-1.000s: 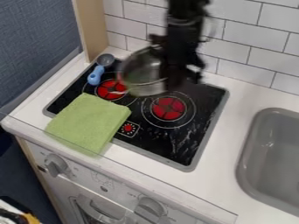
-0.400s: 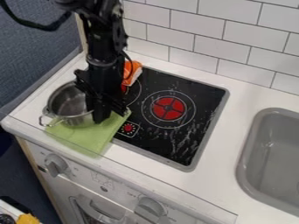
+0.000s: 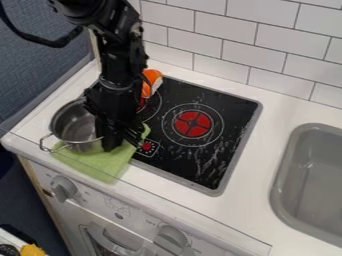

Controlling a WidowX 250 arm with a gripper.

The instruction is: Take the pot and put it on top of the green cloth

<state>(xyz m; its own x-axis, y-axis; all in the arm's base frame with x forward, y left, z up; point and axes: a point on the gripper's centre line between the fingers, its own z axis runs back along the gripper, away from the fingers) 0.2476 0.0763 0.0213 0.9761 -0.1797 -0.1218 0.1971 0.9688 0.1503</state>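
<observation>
My claw (image 3: 119, 142) hides part of the pot (image 3: 75, 126), which is over the green cloth (image 3: 103, 167) near the desk's (image 3: 41, 111) front left corner. I can't tell how open I am or whether I grip it.

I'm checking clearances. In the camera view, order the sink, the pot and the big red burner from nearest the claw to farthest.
1. Pot: right beside the claw, on its left in the picture.
2. Big red burner: to the claw's right.
3. Sink: at the picture's right edge.
</observation>
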